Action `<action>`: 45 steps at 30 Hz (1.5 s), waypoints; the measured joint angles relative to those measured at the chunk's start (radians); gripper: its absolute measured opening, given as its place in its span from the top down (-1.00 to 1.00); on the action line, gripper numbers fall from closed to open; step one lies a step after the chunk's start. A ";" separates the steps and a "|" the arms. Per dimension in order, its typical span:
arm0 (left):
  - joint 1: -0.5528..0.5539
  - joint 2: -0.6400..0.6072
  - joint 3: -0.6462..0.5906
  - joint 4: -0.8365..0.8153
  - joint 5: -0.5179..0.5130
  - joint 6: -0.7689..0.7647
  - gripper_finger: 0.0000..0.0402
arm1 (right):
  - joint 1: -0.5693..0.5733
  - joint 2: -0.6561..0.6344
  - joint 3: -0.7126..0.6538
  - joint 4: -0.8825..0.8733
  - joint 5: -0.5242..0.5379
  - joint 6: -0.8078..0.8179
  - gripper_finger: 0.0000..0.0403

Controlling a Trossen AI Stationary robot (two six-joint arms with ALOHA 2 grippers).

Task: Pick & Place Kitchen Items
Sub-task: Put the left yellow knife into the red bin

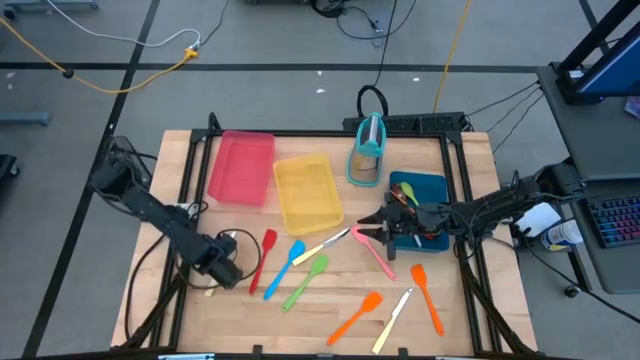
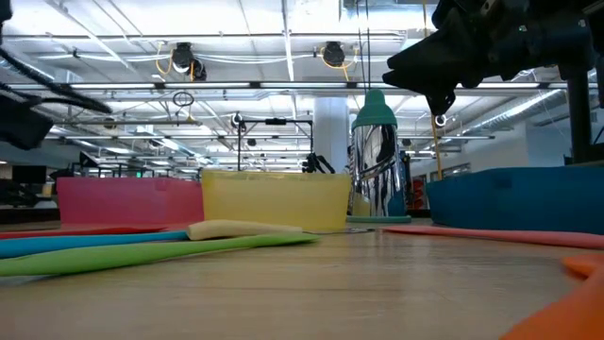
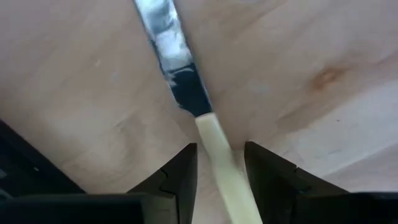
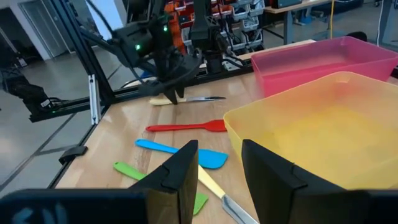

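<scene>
The wooden bench (image 1: 330,300) carries a red tray (image 1: 241,166), a yellow tray (image 1: 307,192) and a blue tray (image 1: 420,190) along the upper middle of the high view, with slim utensils scattered below them. They look light and stiff: the red spatula (image 1: 263,260), blue spatula (image 1: 284,268) and green spatula (image 1: 306,280) probably have soft, grippy heads. The left tool (image 3: 219,168), at the lower left of the high view, stands spread astride a cream-handled knife (image 3: 211,134) lying flat on the wood; its polished blade looks slippery, so the matte handle is the better hold. The right tool (image 4: 217,165) hovers spread and empty beside the yellow tray.
</scene>
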 joint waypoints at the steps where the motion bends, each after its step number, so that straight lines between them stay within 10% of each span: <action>1: -0.002 0.007 0.001 0.001 0.000 0.000 0.32 | 0.000 0.000 0.000 -0.005 0.000 -0.011 0.42; 19: -0.017 0.024 0.001 0.111 -0.138 0.067 0.33 | 0.000 0.000 -0.001 -0.005 0.001 -0.021 0.42; 33: -0.004 0.031 0.003 0.153 -0.268 0.029 0.82 | 0.000 0.000 -0.001 -0.005 0.001 -0.027 0.42; 45: 0.166 0.014 0.107 0.177 -0.468 0.388 0.81 | 0.000 0.000 0.000 0.011 0.005 -0.023 0.42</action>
